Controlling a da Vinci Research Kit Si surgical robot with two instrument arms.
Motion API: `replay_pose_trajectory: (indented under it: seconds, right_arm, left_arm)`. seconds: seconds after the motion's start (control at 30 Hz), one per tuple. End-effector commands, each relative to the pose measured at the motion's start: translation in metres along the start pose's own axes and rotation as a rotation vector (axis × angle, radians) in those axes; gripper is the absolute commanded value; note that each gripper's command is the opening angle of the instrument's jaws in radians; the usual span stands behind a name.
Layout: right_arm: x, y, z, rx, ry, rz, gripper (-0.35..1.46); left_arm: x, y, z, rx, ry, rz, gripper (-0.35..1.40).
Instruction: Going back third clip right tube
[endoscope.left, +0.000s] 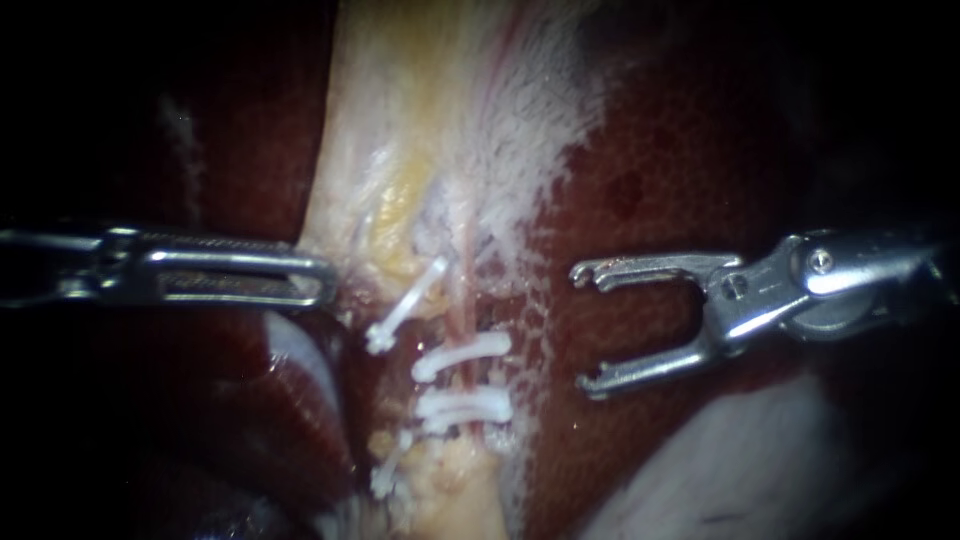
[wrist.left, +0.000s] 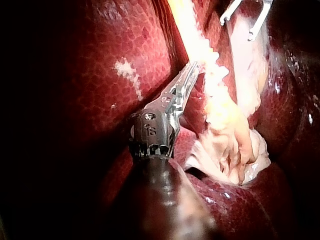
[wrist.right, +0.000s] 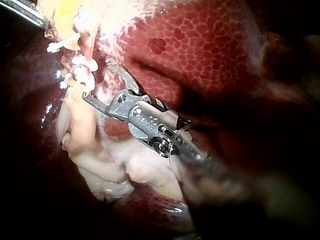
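At the centre right of the endoscope view, the right instrument (endoscope.left: 584, 328) hangs over the dark red liver (endoscope.left: 680, 150). Its tool is wide open and empty, clear of the tissue. Just to its left, at the frame's centre, the thin pink right tube (endoscope.left: 462, 280) runs downward. Three white clips (endoscope.left: 462, 355) cross it, one above and two close together below. Two slanted clips (endoscope.left: 405, 305) lie further left. From the left edge, the left instrument (endoscope.left: 322, 280) has its tool closed on the edge of the pale tissue (endoscope.left: 400, 120).
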Motion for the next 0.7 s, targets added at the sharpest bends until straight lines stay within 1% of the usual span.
replay_pose_trajectory:
  seconds: [0.03, 0.23, 0.7]
  right_arm:
    - [0.0, 0.0, 0.0, 0.0, 0.0, 0.0, 0.6]
    - [0.0, 0.0, -0.0001, 0.0, 0.0, 0.0, 0.6]
    - [0.0, -0.0001, -0.0002, -0.002, 0.0, 0.0, 0.6]
  left_arm:
    - [0.0001, -0.0001, 0.0002, 0.006, 0.002, 0.003, -0.35]
    - [0.0001, -0.0006, 0.0004, 0.011, 0.007, 0.004, -0.35]
    - [0.0002, -0.0004, 0.0004, 0.012, 0.008, -0.002, -0.35]
